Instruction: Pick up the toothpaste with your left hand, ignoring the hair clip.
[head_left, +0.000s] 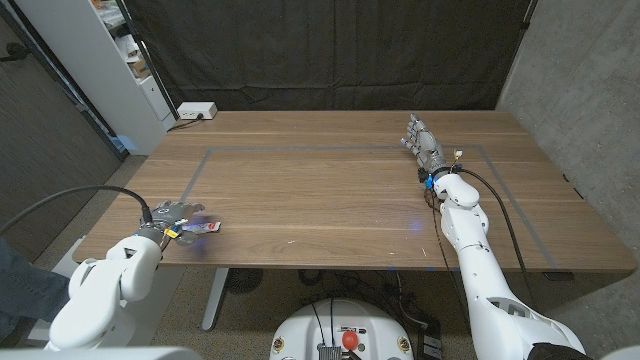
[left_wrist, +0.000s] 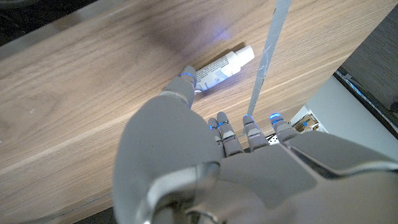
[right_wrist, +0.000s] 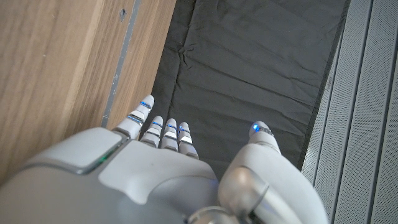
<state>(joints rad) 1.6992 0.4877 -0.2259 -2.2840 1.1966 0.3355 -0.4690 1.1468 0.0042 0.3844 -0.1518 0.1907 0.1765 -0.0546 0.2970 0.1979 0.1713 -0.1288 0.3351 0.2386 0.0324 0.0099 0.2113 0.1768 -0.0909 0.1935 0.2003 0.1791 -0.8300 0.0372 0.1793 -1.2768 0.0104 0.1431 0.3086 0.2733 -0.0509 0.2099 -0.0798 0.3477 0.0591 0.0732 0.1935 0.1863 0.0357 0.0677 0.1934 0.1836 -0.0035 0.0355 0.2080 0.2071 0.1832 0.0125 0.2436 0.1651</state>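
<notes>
Toothpaste (left_wrist: 222, 67) lying flat on the wooden tabletop (head_left: 330, 200), near the front-left edge, at about 3 o'clock from the left hand (head_left: 168, 222) in the head view. Long axis running roughly 3-to-9 o'clock, white cap toward the hand, tail end pointing away. Left hand holding nothing, fingers spread; thumb tip (left_wrist: 188, 76) at or just beside the tube's tail end (contact cannot be confirmed). Right hand (head_left: 425, 142) well apart near the far-right part of the tabletop, fingers extended, empty; left hand clearly nearer. Hair clip not identifiable. Grey tape line (head_left: 300, 150) marked on the tabletop; black curtain (head_left: 320, 50) at 12 o'clock behind.
</notes>
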